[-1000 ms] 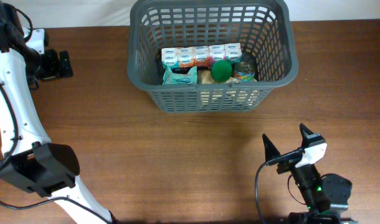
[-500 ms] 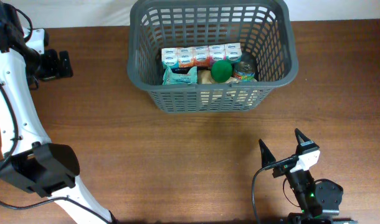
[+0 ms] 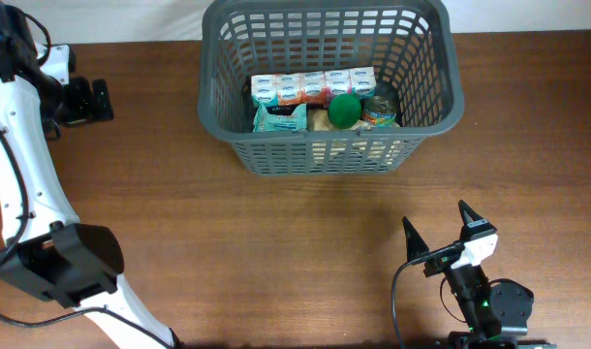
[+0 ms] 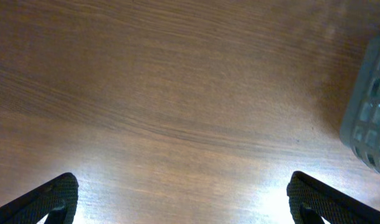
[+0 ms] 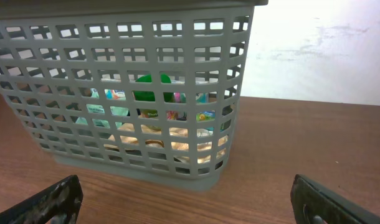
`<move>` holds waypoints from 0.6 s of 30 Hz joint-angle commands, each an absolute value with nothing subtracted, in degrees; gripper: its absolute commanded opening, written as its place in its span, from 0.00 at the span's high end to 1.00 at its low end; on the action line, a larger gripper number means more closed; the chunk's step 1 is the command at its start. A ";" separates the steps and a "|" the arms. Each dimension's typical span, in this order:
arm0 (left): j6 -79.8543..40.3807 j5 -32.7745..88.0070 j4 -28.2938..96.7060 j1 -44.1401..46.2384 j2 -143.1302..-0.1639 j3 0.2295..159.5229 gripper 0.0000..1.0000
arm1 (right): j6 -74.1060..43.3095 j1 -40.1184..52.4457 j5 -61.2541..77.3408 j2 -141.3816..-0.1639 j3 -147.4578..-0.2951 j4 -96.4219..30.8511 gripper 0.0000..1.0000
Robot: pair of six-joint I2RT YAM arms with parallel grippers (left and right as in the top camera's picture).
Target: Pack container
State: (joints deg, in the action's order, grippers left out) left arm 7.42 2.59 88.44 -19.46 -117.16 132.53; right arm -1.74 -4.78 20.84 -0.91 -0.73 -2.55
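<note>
The dark grey basket (image 3: 228, 73) stands at the back middle of the table. Inside lie a row of small cartons (image 3: 313, 87), a green ball (image 3: 344, 109), a teal packet (image 3: 278, 118) and a tin can (image 3: 381, 109). My right gripper (image 3: 439, 235) is open and empty near the front edge, well in front of the basket. In the right wrist view the basket (image 5: 177, 31) fills the upper left, beyond the open fingers (image 5: 187, 202). My left gripper (image 3: 90, 100) is at the far left, open and empty over bare wood (image 4: 177, 202); a basket corner (image 4: 370, 118) shows at the right.
The wooden table (image 3: 276, 242) spreads between the basket and my right gripper. The left arm's white links (image 3: 24, 184) run down the left side of the table. A pale wall (image 5: 321, 43) stands behind the table.
My right gripper has moved slightly left and toward the front edge between one second ago and half a second ago, then stayed still. The left arm and the basket have not moved.
</note>
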 commanded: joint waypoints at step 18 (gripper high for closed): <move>6.92 2.02 25.93 2.85 -30.11 42.70 0.01 | -2.17 -4.14 20.34 -0.21 -0.32 -2.74 0.01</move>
